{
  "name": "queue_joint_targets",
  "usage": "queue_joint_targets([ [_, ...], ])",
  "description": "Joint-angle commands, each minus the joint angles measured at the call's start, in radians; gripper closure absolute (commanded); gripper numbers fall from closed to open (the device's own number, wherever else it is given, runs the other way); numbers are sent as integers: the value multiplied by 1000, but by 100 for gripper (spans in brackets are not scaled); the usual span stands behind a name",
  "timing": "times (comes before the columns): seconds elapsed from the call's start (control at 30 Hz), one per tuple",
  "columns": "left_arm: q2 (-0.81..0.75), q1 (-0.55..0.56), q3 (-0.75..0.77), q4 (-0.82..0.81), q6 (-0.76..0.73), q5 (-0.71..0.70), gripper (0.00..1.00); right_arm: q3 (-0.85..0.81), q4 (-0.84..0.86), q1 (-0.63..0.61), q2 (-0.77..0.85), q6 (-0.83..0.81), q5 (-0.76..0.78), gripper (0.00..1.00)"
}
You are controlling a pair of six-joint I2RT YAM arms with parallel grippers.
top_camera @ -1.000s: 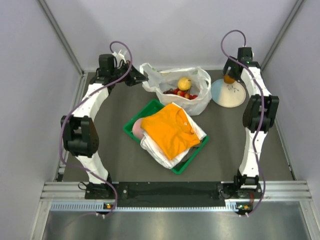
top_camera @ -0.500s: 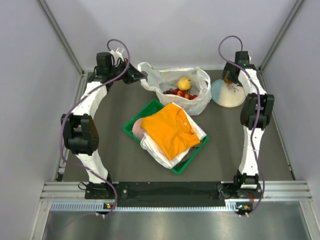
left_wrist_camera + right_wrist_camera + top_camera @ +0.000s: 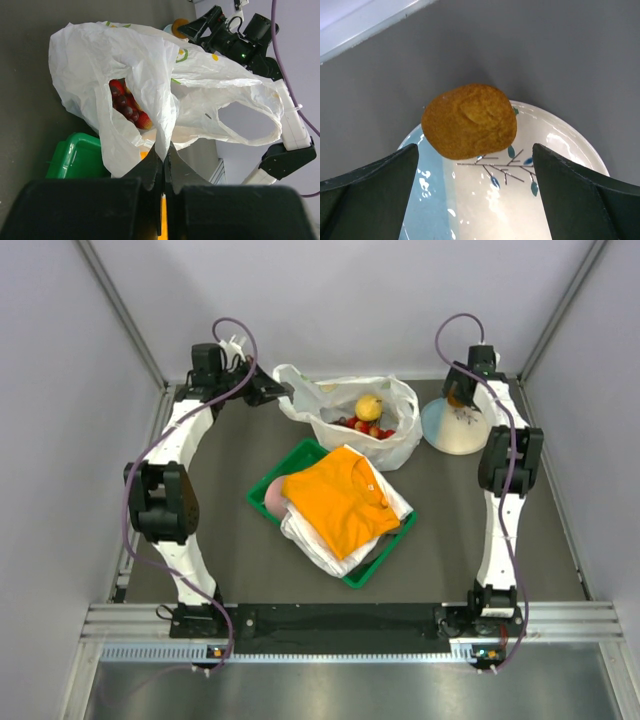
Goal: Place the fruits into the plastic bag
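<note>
My right gripper (image 3: 475, 150) hung wide open with nothing in it, fingers spread either side of the brown thing just ahead and below! The brown thing sat on the far rim of the plate (image 3: 560, 150), and I could not tell that anything was touching it.

On the other side, my left gripper (image 3: 164, 155) was pinched tight on a fold of the plastic bag (image 3: 200, 70), lifting its near edge so the mouth gaped. Just beyond those closed fingers, down inside, red fruits (image 3: 125, 102) lay piled. From above, the yellow pear (image 3: 369, 406) showed on top of them. The green tray (image 3: 75, 155) lay beside and beneath my left gripper, no part of this job.

My read: most of the fruit was bagged, and the brown thing was the one piece I could see left out. What remained, I judged, was closing on it, carrying it across to the bag and dropping it in.
</note>
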State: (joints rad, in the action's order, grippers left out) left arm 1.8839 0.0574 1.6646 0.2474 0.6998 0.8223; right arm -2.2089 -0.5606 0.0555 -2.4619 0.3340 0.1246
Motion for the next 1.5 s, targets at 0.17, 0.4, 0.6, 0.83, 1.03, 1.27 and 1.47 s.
queue_joint_targets([
  [0.17,35,-14,63,-13,-8,15,100,-80,65,14,-69,36,24,5],
  [0.4,47,-18,78,-7,0,9,100,-78,99,17,-78,42,20,12],
  [0.6,47,-18,78,-8,0,6,100,-78,111,21,-78,51,6,37],
  [0.83,41,-18,75,-14,6,0,100,23,185,21,26,45,-11,55],
  [1.03,32,-18,72,-31,15,5,100,71,208,24,141,23,-2,84],
  [1.27,0,-18,46,-53,20,6,100,123,232,24,270,31,-64,88],
  [1.47,-25,-14,17,-71,26,18,100,228,242,14,376,128,-189,95],
])
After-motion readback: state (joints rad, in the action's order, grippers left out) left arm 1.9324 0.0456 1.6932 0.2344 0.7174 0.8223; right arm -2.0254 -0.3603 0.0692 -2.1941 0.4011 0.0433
